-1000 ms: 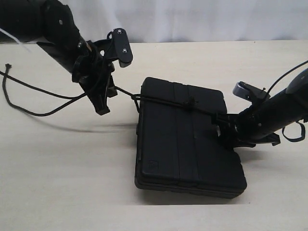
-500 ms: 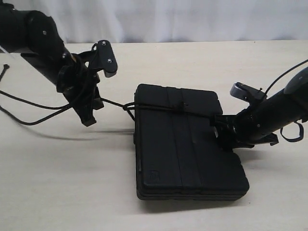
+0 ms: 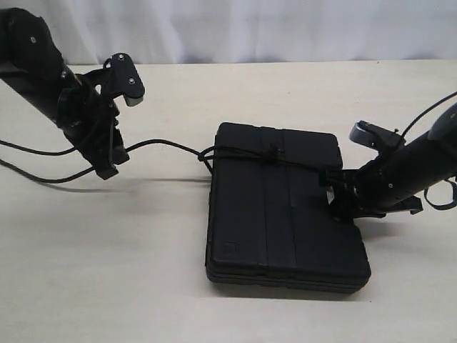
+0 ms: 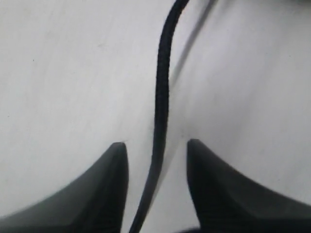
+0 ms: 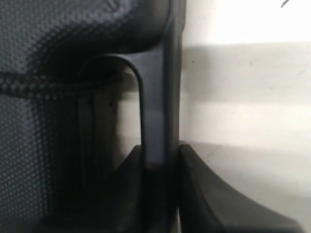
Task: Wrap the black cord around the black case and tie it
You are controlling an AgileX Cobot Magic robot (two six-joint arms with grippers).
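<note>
I have the right claw (image 3: 335,199) nipped shut on the moulded handle (image 5: 154,111) of the black case (image 3: 235,251), I judge to pin it flat on the bench (image 3: 107,271) against any tug on the line. The black cord (image 3: 168,145) leaves that handle side, crosses the lid (image 3: 300,214) through a knot (image 3: 273,153) and sags away to my left claw (image 3: 107,166). Its jaws stand apart with the cord running loose between them, gripping nothing. The case is closed, so its contents are hidden.
</note>
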